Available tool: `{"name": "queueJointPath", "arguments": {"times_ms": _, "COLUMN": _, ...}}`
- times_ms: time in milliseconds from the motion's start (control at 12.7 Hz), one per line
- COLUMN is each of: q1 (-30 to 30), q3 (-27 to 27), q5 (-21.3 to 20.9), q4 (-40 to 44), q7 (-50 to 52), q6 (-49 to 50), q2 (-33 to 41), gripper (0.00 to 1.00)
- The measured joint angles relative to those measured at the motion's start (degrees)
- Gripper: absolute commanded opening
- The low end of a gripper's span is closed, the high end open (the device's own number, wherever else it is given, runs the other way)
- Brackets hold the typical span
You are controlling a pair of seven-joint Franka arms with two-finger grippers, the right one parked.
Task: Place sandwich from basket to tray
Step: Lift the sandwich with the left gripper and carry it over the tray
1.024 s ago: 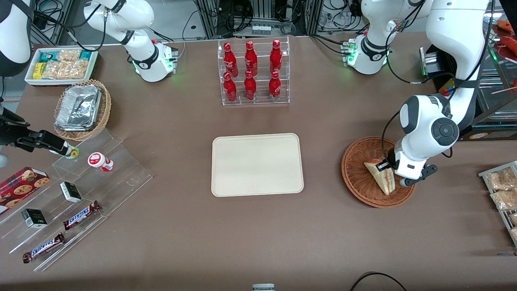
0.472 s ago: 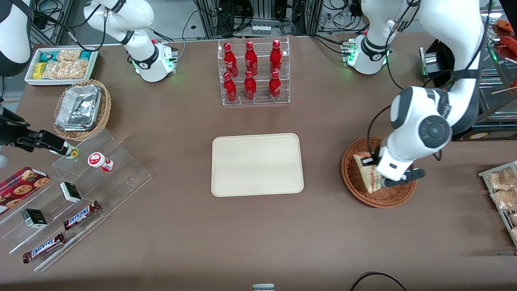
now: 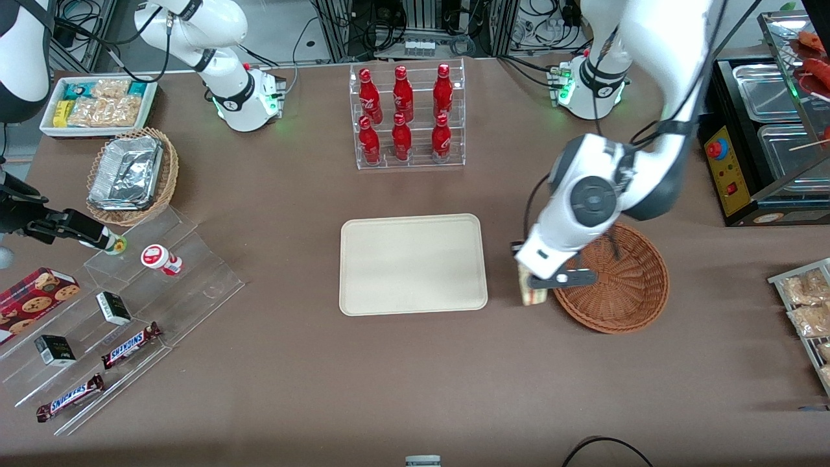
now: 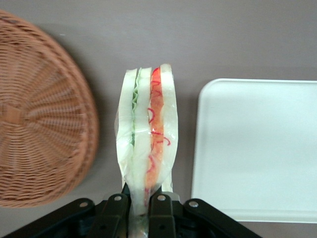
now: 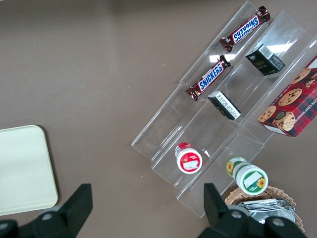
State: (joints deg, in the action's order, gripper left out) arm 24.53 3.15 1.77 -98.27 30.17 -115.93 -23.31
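My left gripper (image 3: 527, 274) hangs over the bare table between the basket and the tray, shut on the sandwich (image 3: 533, 294). In the left wrist view the gripper (image 4: 140, 203) pinches one end of the wrapped sandwich (image 4: 146, 134). Its white bread and its green and red filling layers stand edge-on. The reddish-brown wicker basket (image 3: 619, 288) (image 4: 39, 119) has nothing in it. The cream tray (image 3: 413, 264) (image 4: 257, 148) lies flat and bare beside the sandwich, toward the parked arm's end. A corner of the tray (image 5: 22, 168) shows in the right wrist view.
A clear rack of red bottles (image 3: 406, 117) stands farther from the front camera than the tray. Toward the parked arm's end are a tan basket of foil containers (image 3: 133, 175), a white snack bin (image 3: 97, 104) and an acrylic stepped shelf (image 3: 130, 305). A black machine (image 3: 746, 162) and snack packets (image 3: 804, 305) sit at the working arm's end.
The gripper has lifted the sandwich out of the basket and carried it sideways toward the tray. The basket now holds nothing.
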Motion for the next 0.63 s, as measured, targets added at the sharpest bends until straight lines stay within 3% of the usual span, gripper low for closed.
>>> {"name": "queueJointPath", "arguments": {"times_ms": 630, "q1": 11.63, "q3": 0.06, "q5": 0.04, "q4": 15.6, "q7": 11.8, "q6": -0.24, "q2": -15.02, "gripper": 0.0}}
